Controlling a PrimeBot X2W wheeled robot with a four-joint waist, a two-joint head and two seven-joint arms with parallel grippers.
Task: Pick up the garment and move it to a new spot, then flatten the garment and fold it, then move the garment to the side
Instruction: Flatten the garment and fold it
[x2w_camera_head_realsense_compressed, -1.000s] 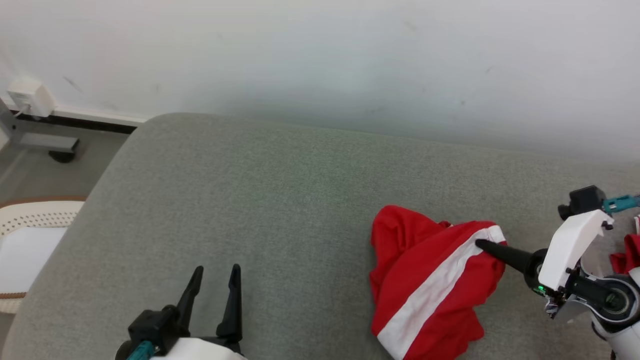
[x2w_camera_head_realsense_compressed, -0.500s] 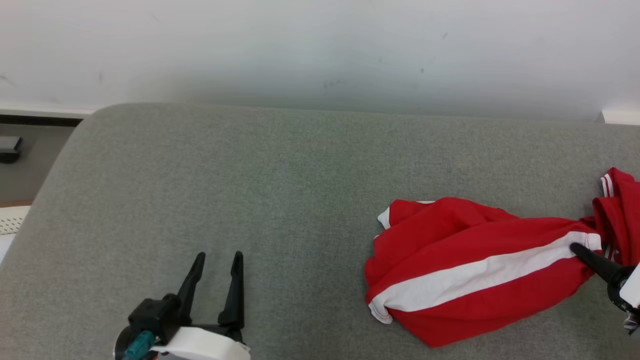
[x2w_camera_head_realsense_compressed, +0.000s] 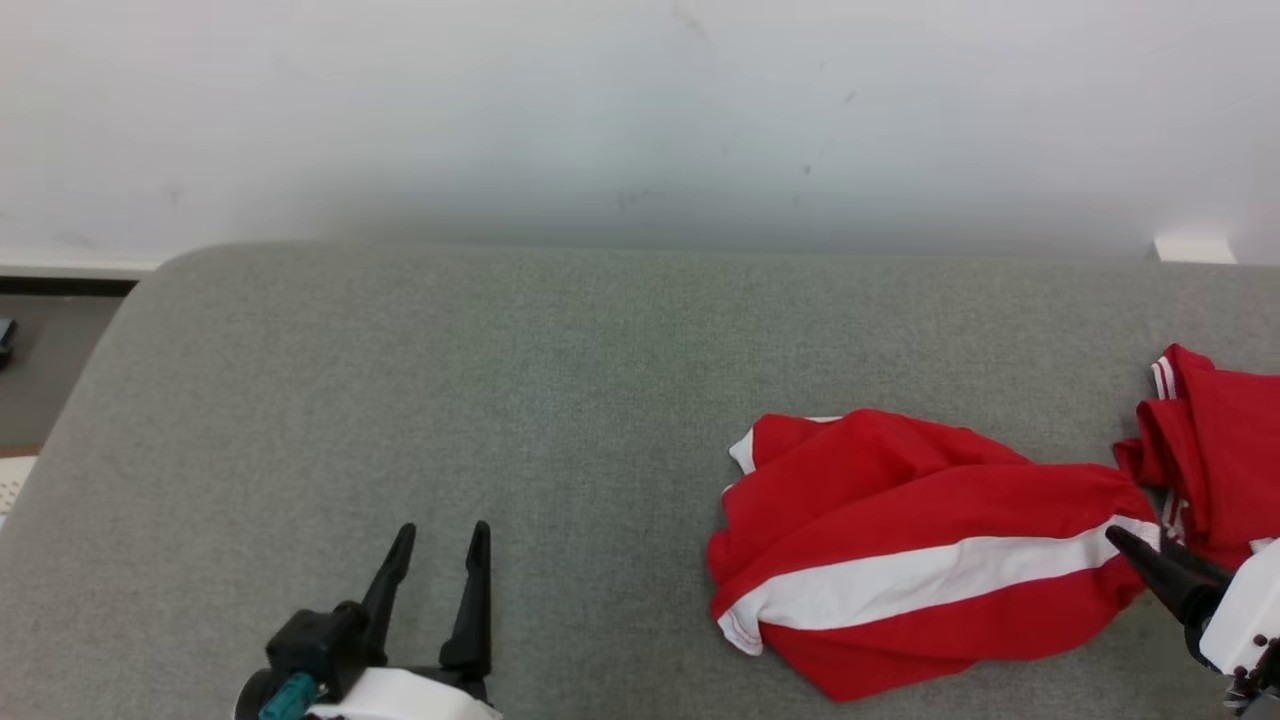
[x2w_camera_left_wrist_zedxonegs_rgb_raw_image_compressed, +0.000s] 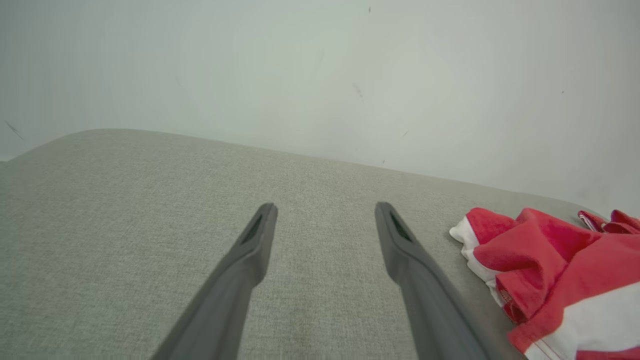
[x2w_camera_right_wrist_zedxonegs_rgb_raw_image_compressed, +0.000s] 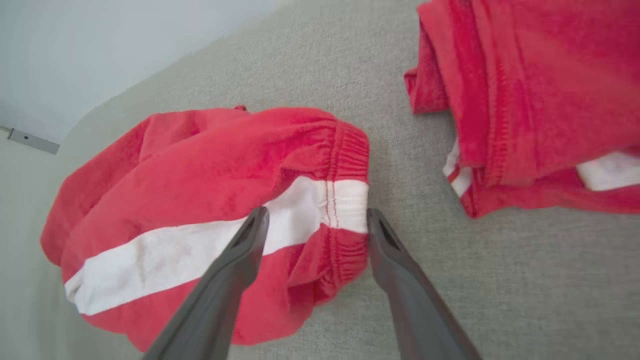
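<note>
The garment (x2w_camera_head_realsense_compressed: 900, 560), red shorts with a white side stripe, lies crumpled on the grey cushion (x2w_camera_head_realsense_compressed: 500, 400) right of centre; it also shows in the left wrist view (x2w_camera_left_wrist_zedxonegs_rgb_raw_image_compressed: 560, 280) and the right wrist view (x2w_camera_right_wrist_zedxonegs_rgb_raw_image_compressed: 200, 210). My right gripper (x2w_camera_head_realsense_compressed: 1150, 550) stands open at the elastic waistband's right end, its fingers spread either side of the white stripe (x2w_camera_right_wrist_zedxonegs_rgb_raw_image_compressed: 345, 205), nothing clamped between them. My left gripper (x2w_camera_head_realsense_compressed: 438, 545) hovers open over bare cushion at the lower left, well away from the shorts.
A second red garment with white trim (x2w_camera_head_realsense_compressed: 1215, 450) lies folded at the cushion's far right, close to my right gripper. A white wall (x2w_camera_head_realsense_compressed: 640, 120) rises behind the cushion. The cushion's rounded left corner drops to dark floor (x2w_camera_head_realsense_compressed: 50, 340).
My right gripper has opened and let go of the waistband; the shorts now rest spread on the cushion. The camera has turned, shifting the whole picture. The left gripper stays as it was.
</note>
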